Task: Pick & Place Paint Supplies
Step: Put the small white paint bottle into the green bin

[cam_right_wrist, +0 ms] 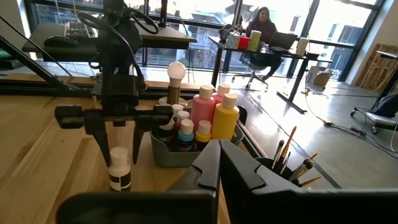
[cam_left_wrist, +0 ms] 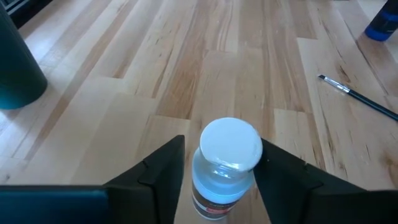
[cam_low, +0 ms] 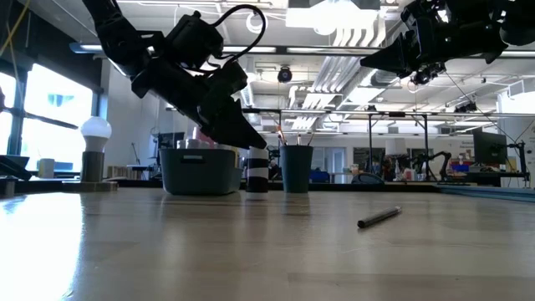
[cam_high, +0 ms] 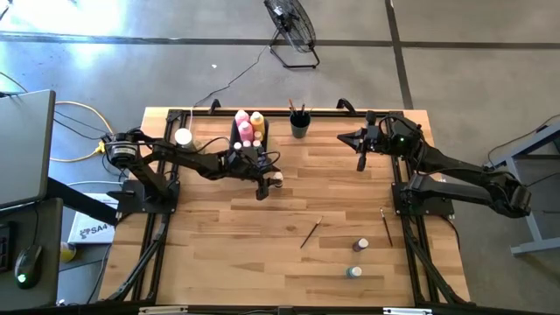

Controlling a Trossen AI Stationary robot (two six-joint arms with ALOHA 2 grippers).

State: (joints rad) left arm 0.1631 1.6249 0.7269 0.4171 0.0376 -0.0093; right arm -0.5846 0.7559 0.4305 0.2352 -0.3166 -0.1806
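A small clear paint bottle (cam_left_wrist: pixel 222 186) with a white cap and a dark label stands upright on its base on the wooden table, just in front of the grey bin (cam_high: pixel 234 140). My left gripper (cam_left_wrist: pixel 222 144) slants down at it from the table's left. It is open, with one finger close on each side of the bottle, and a thin gap shows in the right wrist view (cam_right_wrist: pixel 118 158). The bin holds the tall pink bottle (cam_right_wrist: pixel 203 112), the yellow bottle (cam_right_wrist: pixel 225 118) and small capped bottles. My right gripper (cam_high: pixel 360 162) is shut on nothing, raised over the far right.
A dark cup (cam_high: pixel 300 124) of brushes stands to the right of the bin. Two loose brushes (cam_high: pixel 311 232) (cam_high: pixel 386 226) and two small bottles (cam_high: pixel 360 246) (cam_high: pixel 353 272) lie near the front right. A white knob on a tan base (cam_high: pixel 183 136) stands far left. A person (cam_right_wrist: pixel 261 28) sits beyond the table.
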